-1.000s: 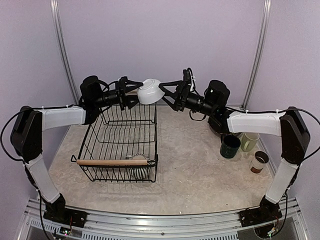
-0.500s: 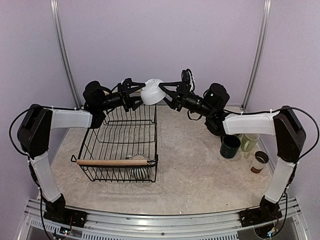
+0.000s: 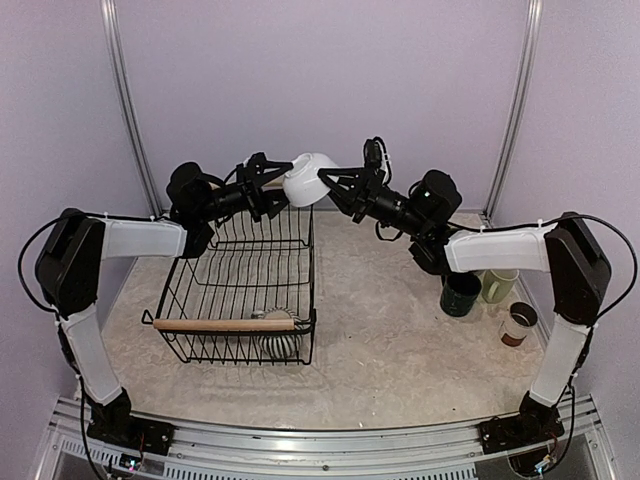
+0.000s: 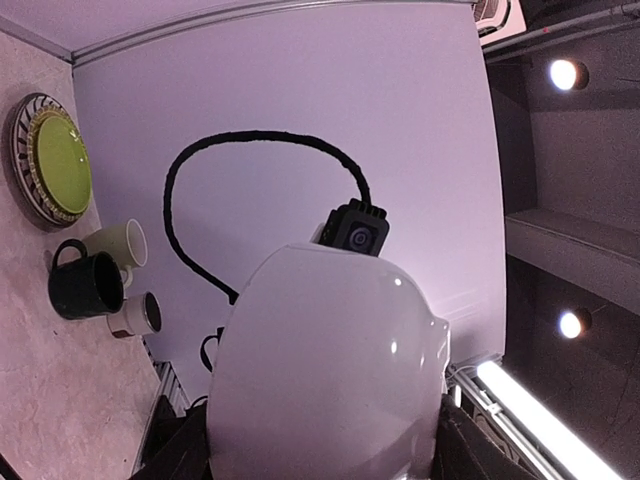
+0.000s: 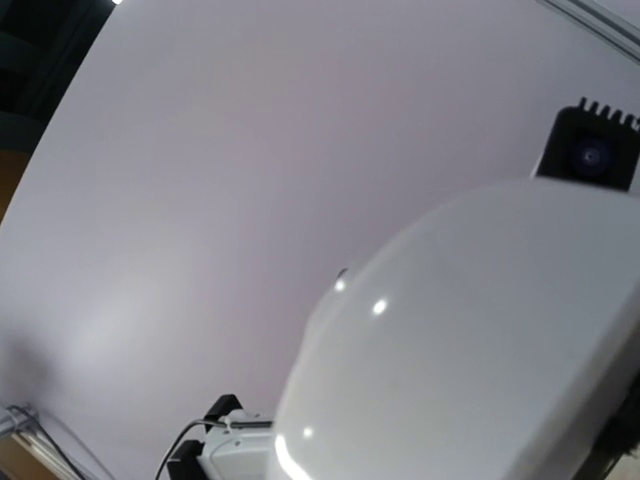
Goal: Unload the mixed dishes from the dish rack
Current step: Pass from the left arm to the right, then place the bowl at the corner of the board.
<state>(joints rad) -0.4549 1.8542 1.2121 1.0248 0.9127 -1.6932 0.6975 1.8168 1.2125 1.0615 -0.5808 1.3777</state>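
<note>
The white bowl [image 3: 308, 178] hangs in the air above the far end of the dish rack [image 3: 230, 324], between my two grippers. My left gripper [image 3: 272, 186] is shut on its left side, and its dark fingers [image 4: 178, 452] flank the bowl [image 4: 330, 370] in the left wrist view. From the right, my right gripper [image 3: 336, 183] has its fingers shut on the bowl's rim. The bowl [image 5: 480, 340] fills the lower right of the right wrist view. A striped dish [image 3: 280, 341] lies in the rack's near end.
On the right of the table stand a dark teal mug [image 3: 461, 293], a pale green mug [image 3: 499, 284] and a small cup [image 3: 518, 324]. The left wrist view shows a lime-green plate [image 4: 60, 165] lying on a striped plate [image 4: 22, 130] beside those mugs.
My right gripper has shut its wide-open fingers on the bowl's rim. The bowl rose slightly. The left gripper kept its hold.
</note>
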